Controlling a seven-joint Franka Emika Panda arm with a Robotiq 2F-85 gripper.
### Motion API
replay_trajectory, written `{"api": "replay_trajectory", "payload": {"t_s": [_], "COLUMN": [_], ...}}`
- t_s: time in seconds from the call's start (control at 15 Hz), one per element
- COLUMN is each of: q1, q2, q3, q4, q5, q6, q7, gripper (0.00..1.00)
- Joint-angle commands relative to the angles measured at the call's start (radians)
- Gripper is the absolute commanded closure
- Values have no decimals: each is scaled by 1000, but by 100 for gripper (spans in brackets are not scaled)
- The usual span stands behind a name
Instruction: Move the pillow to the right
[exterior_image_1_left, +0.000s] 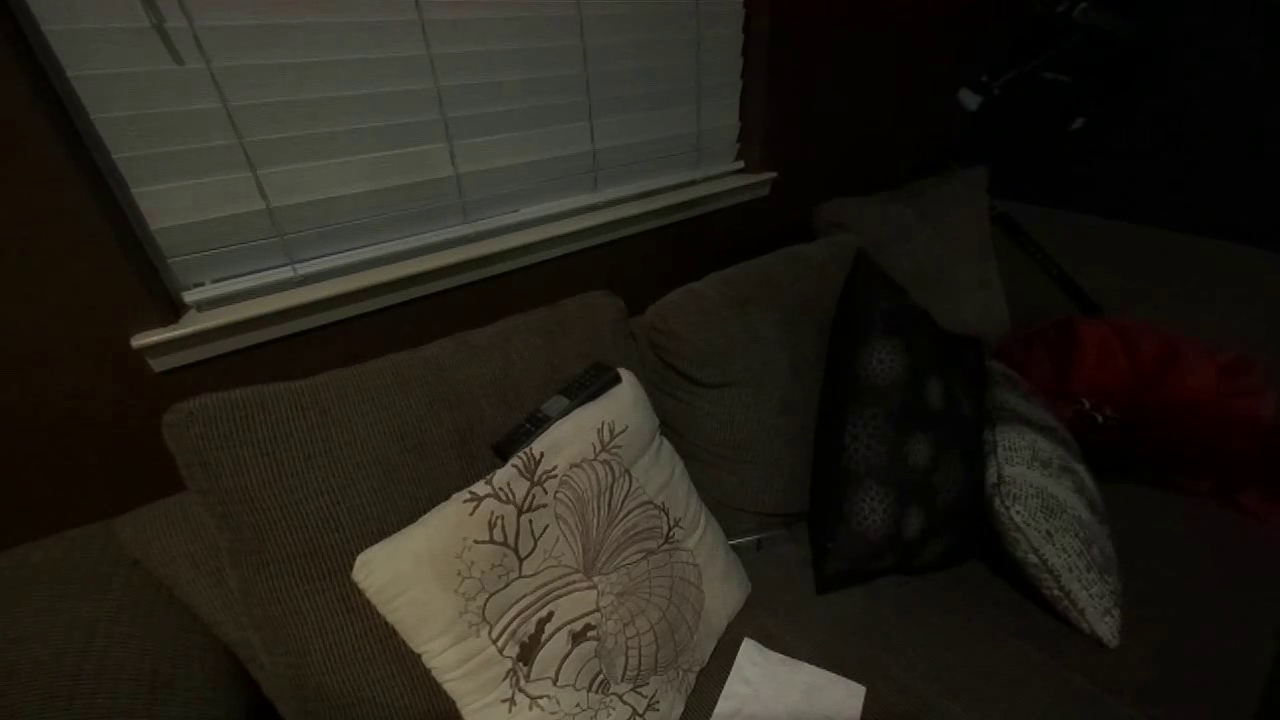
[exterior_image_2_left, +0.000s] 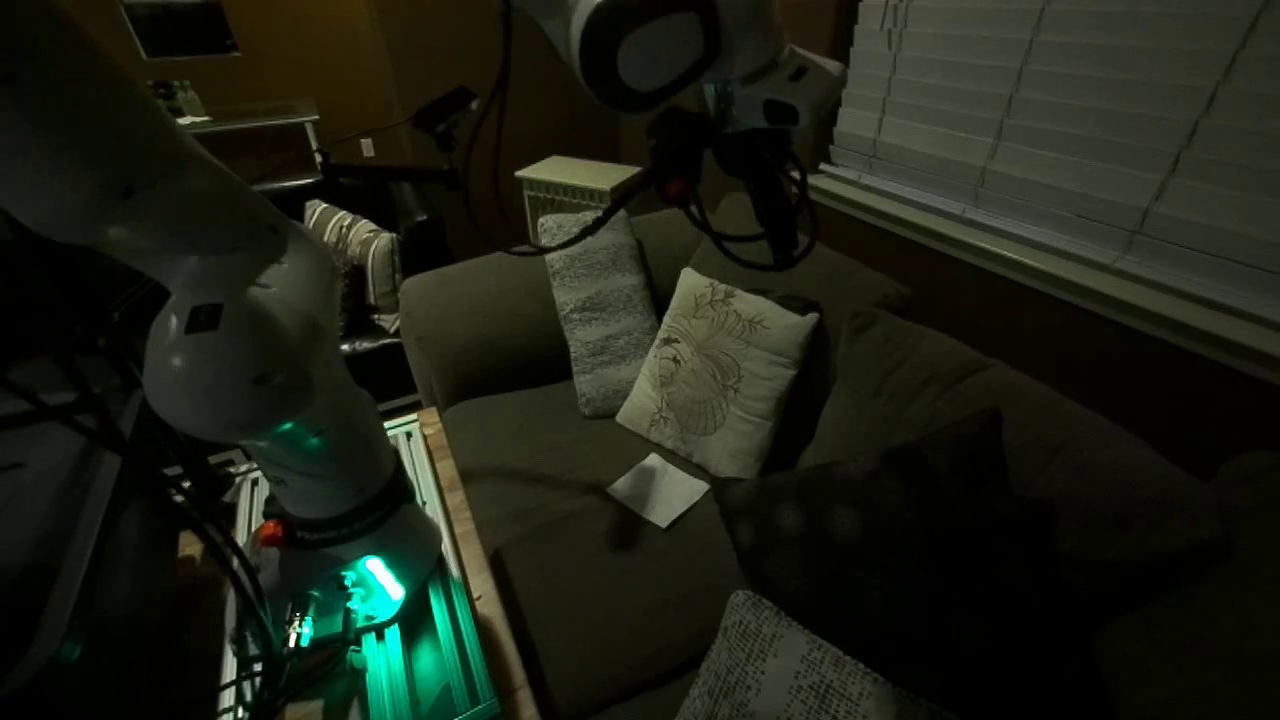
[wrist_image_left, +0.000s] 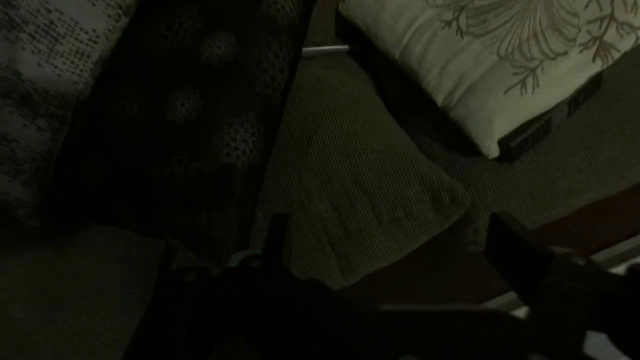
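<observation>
Working from a distance; room dim. The large square cream fabric pillow with a brown shell-and-branch line print (exterior_image_1_left: 575, 570) sits on the brownish ribbed-fabric couch (exterior_image_2_left: 540, 450), tilted against the couch's back; I judge that this lean alone holds it up, so a shove might topple it before it slides. A slim black plastic remote control (exterior_image_1_left: 556, 412) lies along the pillow's upper edge, by the couch's back; whether pillow or couch bears it, cannot tell. It may drop once the pillow shifts. A flat white rectangular sheet (exterior_image_2_left: 660, 490) lies on the couch's seat, perhaps as a position mark (guess only). A black fabric pillow with pale floral motifs (exterior_image_1_left: 890, 440) stands further along the couch; I take that direction as right, so it probably limits the room for the shift. My jaws are wide apart above the couch's back, holding nothing; I read this as pre-approach. Pinching the cream pillow's upper corner seems workable, since stuffing there should compress. Containers: none identified, hence no contents to record.
</observation>
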Motion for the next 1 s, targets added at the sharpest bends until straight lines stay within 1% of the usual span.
{"api": "replay_trajectory", "payload": {"t_s": [0.0,0.07,0.13,0.27,0.53,0.6,0.67,0.73,0.8,0.87,0.93], "q1": [35,27,38,47,47,43,32,37,36,59,70], "q2": [164,99,132,162,164,237,311,369,416,462,515], "q3": [18,1,4,7,6,8,19,19,29,14,14], "q4": [191,95,134,171,176,247,319,380,430,482,535], "q5": [-12,-7,-6,-6,-6,14,-16,-14,15,34,67], "q6": [-72,-9,-25,-43,-47,-55,-49,-61,-65,-80,-88], "q7": [27,19,19,19,19,73,140,166,188,200,203], "gripper": [0,0,0,0,0,0,0,0,0,0,0]}}
